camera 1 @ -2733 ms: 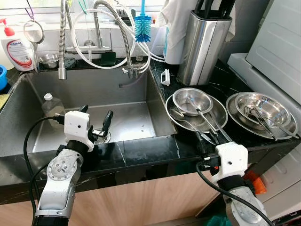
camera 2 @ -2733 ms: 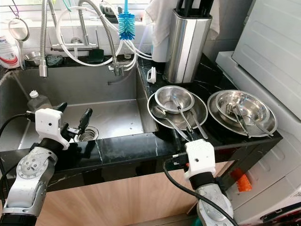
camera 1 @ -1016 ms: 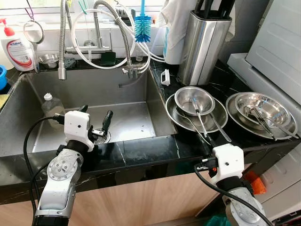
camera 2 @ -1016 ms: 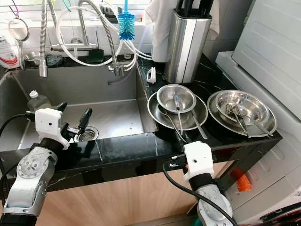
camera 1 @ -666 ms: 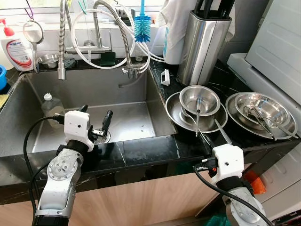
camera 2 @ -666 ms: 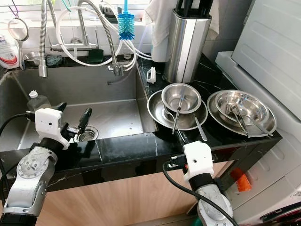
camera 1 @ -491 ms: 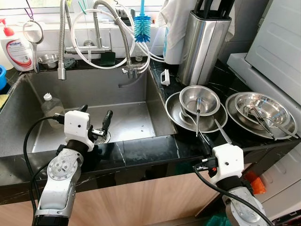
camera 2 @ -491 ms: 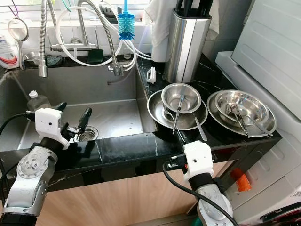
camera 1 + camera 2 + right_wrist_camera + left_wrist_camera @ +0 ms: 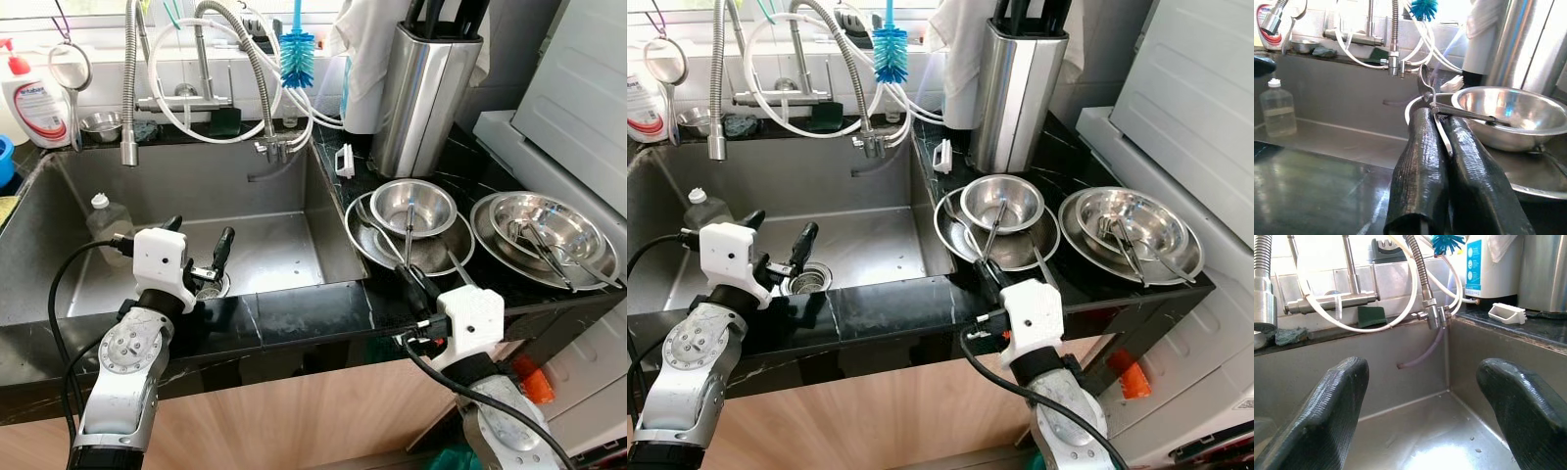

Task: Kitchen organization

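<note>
Spoon: the right gripper (image 9: 1449, 147) has its two black fingers pressed together on the thin metal handle of a spoon (image 9: 1426, 90); the spoon's oval head rises just beyond the fingertips, tilted, beside the small bowl.
Small bowl: a shiny steel bowl (image 9: 411, 207) sits just ahead of the right gripper, inside a wider steel plate (image 9: 377, 245); a long steel utensil (image 9: 409, 223) leans in it with its handle reaching over the rim toward the gripper.
Wide plate: it lies on the black marble counter (image 9: 304, 311), right ahead of the right gripper, and also holds another long utensil (image 9: 457, 266) at its near edge.
Second stack: well off to the right gripper's outer side, a steel plate (image 9: 598, 269) carries a steel bowl (image 9: 568, 217) with several utensils lying across it.
Sink: the steel basin (image 9: 274, 186) lies toward the left gripper; a clear bottle (image 9: 106, 220) with a white cap stands in it, beside that gripper.
Left gripper: the left gripper (image 9: 201, 257) hangs over the sink's front edge, above the drain, fingers spread wide apart with nothing between them.
Behind the bowls: a tall steel knife block (image 9: 421, 93) stands beyond the small bowl; a blue bottle brush (image 9: 297, 54) hangs by the coiled tap hose (image 9: 250, 69).
Writing: a white bottle (image 9: 37, 106) with a red label stands at the sink's far left corner; its print is too small to read.
</note>
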Controlling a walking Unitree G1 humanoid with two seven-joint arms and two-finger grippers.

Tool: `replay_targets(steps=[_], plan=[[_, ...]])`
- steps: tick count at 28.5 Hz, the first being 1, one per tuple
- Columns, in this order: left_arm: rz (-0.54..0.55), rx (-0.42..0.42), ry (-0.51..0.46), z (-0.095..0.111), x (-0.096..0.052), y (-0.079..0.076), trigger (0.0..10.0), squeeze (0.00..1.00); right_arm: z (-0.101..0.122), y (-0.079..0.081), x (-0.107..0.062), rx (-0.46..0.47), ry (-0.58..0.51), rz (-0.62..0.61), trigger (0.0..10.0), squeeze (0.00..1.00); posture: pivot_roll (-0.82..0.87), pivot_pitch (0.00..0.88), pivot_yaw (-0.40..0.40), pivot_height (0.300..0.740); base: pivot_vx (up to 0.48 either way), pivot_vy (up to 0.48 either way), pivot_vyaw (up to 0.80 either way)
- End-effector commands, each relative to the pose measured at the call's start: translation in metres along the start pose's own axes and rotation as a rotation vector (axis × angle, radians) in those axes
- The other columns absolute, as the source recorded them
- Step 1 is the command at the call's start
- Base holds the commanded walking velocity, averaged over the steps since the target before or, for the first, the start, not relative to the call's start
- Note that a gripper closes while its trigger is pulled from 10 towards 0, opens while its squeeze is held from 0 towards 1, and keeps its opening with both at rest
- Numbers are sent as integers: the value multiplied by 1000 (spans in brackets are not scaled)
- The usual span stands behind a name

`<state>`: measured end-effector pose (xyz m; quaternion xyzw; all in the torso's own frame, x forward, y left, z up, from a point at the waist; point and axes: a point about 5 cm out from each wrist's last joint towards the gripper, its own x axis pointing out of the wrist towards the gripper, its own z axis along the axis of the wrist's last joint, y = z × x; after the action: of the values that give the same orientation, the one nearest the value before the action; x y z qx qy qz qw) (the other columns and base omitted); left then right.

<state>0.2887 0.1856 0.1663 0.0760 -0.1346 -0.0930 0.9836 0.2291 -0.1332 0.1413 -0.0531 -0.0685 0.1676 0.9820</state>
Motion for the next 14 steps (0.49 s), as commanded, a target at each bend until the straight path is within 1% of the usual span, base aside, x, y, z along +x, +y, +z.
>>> replay_targets(steps=[1, 8, 14], plan=[[2, 8, -5, 3, 3, 0, 10000, 0, 9, 2, 2, 6, -32, 20, 0, 0, 40, 0, -53, 740, 0, 0, 0], [3, 7, -4, 3, 3, 0, 10000, 0, 12, 2, 3, 8, -33, 32, 0, 0, 38, 0, -54, 740, 0, 0, 0], [4, 8, -3, 3, 3, 0, 10000, 0, 13, 5, 4, 13, -33, 59, 0, 0, 40, 0, -55, 740, 0, 0, 0]])
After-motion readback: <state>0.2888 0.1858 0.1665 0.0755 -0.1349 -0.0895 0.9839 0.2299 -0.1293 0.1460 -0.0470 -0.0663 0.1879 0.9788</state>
